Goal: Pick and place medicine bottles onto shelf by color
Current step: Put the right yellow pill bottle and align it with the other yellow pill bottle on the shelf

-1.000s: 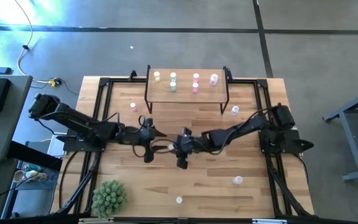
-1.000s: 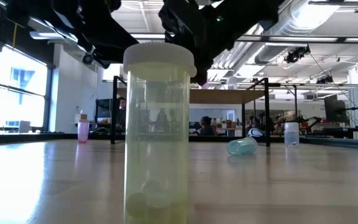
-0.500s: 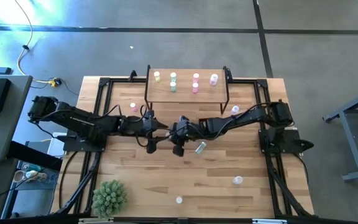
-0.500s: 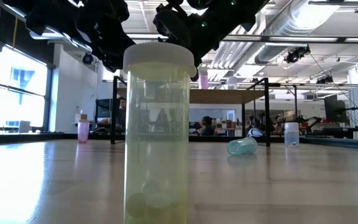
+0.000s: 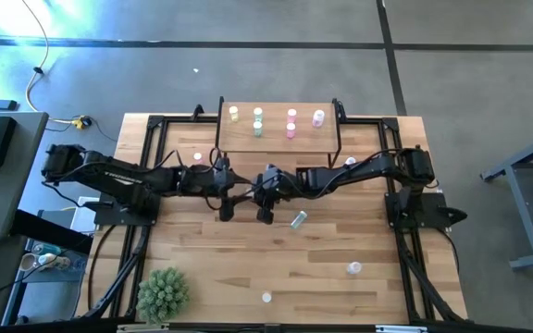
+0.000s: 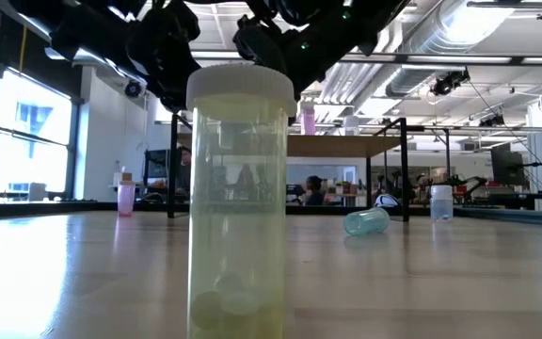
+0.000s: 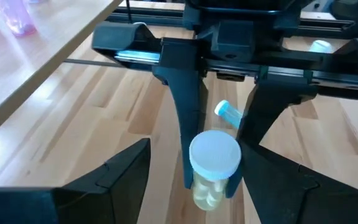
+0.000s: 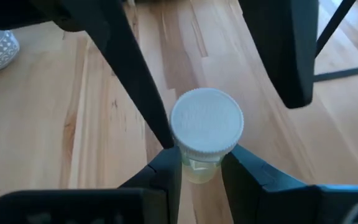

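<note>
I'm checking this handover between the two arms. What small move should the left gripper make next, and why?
Probably close the left gripper on the yellow bottle. The right gripper is shut on it just below the cap, and the left gripper's fingers stand open on either side of it. The shelf has its yellow bottle at the left arm's end.
</note>
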You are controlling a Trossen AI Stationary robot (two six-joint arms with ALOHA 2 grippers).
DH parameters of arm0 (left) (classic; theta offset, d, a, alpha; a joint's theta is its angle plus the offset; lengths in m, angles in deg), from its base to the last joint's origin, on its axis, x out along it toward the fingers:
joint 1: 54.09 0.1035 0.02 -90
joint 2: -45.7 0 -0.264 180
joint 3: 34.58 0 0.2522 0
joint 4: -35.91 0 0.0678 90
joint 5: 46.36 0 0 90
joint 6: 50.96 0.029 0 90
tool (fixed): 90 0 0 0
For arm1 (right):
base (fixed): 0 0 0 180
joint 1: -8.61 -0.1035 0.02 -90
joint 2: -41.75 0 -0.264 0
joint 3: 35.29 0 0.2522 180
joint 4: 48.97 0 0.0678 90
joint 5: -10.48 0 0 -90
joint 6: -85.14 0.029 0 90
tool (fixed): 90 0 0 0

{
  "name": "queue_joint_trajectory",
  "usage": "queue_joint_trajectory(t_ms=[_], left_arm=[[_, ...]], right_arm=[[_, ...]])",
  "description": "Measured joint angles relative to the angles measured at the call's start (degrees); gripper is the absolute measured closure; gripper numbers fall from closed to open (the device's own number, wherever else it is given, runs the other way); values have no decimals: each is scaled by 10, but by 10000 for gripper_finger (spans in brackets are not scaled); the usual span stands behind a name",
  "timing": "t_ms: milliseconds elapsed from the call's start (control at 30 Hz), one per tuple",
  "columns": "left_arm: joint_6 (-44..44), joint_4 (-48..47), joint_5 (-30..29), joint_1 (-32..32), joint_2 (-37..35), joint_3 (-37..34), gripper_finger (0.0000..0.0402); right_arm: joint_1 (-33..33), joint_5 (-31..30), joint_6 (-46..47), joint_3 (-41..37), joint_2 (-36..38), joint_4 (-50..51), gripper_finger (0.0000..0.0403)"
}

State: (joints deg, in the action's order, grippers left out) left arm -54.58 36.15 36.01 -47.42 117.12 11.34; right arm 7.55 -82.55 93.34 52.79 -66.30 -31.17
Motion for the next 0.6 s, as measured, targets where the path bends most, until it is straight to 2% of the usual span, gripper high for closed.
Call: queue_joint_trajectory(t_ms=[233,467,600], left_arm=[[3,0,48,24,0,0,167],[3,2,46,25,0,0,169],[4,2,45,25,0,0,188]], right_arm=[[7,1,-21,0,0,-10,320],[14,1,-23,0,0,-11,320],[14,1,-22,0,0,-11,320]])
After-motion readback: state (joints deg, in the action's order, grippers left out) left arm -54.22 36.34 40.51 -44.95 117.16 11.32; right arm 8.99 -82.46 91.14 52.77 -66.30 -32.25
